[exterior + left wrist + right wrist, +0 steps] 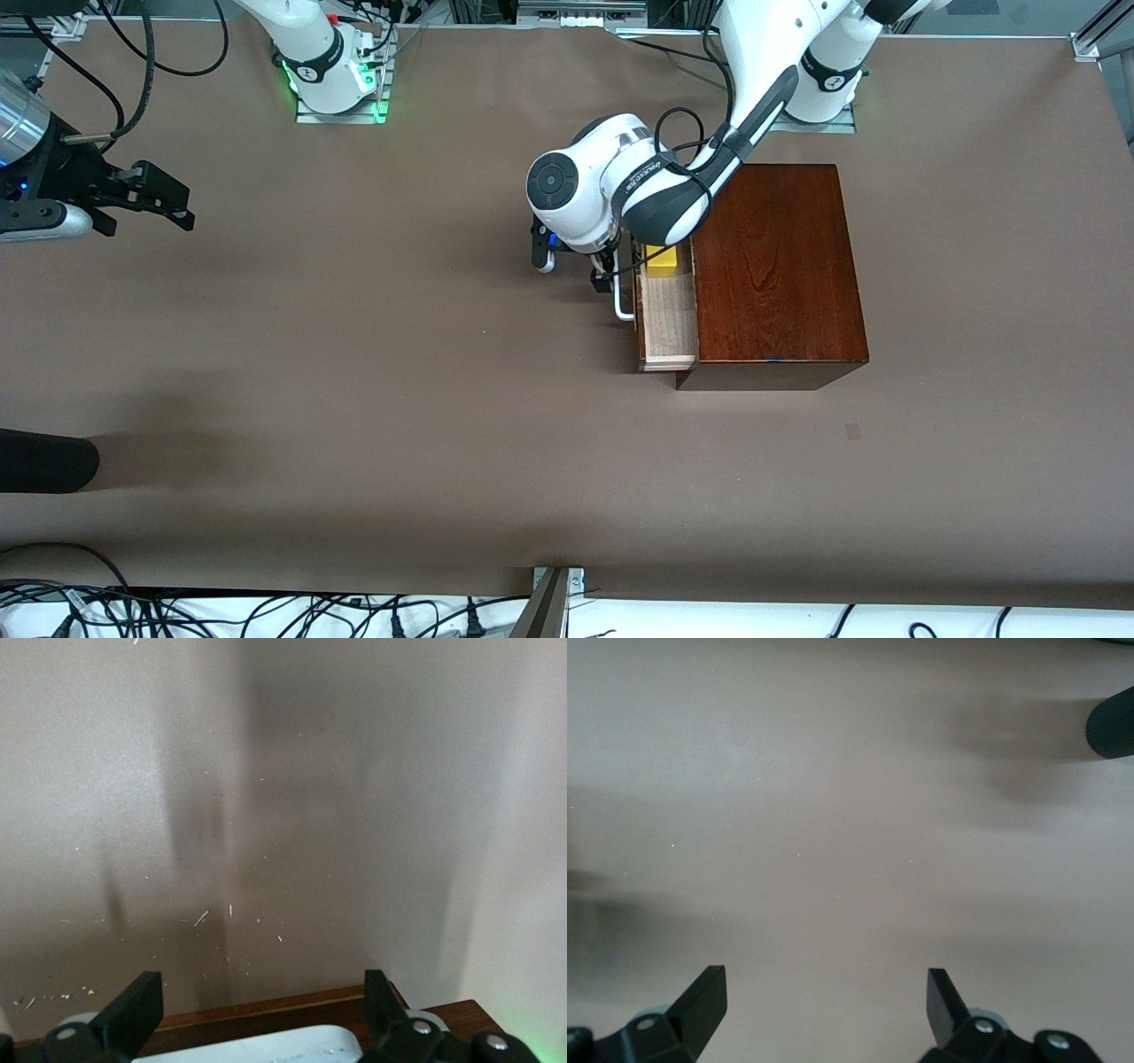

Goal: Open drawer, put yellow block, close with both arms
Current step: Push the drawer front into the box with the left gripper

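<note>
The dark reddish-brown box (775, 266) stands near the left arm's base. Its drawer (666, 323) is slid partly out toward the right arm's end of the table and shows its pale interior. The yellow block (661, 259) lies in the drawer, at the end farther from the front camera, partly hidden by the left arm. My left gripper (606, 270) is open just in front of the drawer front, at the white loop handle (622, 306). In the left wrist view the gripper (257, 1001) stands astride the handle (257, 1047) and the dark front (266, 1014). My right gripper (168, 197) is open and empty over bare table (824, 997).
A brown mat (399, 372) covers the table. A dark rounded object (44, 461) juts in at the right arm's end, near the front camera; it also shows in the right wrist view (1112, 722). Cables lie along the front edge.
</note>
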{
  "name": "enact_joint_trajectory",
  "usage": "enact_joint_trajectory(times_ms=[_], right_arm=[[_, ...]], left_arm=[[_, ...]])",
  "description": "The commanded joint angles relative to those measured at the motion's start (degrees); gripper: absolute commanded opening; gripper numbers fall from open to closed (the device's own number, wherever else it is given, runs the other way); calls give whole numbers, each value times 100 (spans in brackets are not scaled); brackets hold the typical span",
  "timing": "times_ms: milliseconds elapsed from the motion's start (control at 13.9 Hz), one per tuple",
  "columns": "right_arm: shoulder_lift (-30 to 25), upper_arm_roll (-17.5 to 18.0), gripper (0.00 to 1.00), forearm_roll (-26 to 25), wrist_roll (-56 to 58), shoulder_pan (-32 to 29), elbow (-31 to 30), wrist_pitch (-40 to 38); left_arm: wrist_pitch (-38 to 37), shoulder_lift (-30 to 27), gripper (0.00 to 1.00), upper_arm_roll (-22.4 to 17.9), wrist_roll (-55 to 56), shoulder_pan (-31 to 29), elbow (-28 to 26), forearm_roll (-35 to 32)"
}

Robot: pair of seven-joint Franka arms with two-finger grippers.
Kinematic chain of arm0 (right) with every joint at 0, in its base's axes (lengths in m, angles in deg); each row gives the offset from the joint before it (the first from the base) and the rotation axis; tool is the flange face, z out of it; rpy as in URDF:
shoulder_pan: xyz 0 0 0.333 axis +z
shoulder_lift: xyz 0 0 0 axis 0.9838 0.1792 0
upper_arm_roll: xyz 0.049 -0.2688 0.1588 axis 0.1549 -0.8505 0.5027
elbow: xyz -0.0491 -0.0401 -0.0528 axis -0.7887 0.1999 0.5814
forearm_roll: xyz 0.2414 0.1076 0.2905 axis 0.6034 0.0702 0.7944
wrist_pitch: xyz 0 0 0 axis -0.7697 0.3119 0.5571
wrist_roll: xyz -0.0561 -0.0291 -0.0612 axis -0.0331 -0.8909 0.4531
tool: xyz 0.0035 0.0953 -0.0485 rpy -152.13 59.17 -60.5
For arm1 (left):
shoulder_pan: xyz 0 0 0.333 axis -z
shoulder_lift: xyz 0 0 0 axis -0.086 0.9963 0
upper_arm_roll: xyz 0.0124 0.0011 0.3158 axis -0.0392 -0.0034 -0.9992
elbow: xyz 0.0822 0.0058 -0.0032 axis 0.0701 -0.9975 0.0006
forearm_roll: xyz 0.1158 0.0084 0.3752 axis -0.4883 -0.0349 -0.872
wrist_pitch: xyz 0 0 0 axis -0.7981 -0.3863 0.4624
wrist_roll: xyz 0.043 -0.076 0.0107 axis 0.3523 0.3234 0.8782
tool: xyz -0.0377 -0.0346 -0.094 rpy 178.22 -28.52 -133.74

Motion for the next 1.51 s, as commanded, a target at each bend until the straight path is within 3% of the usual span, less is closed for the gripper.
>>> enact_joint_trajectory(times_ms=[0, 1154, 1442], right_arm=[[-51, -16, 100, -83, 82, 43, 16, -119], [-60, -7, 100, -83, 64, 43, 51, -84], [-60, -7, 100, -83, 64, 43, 51, -84]], left_arm=[[-441, -217, 100, -199, 172, -219, -484, -220], [-880, -314, 100, -199, 251, -369, -485, -211], [-828, -340, 100, -112, 260, -351, -3, 384]])
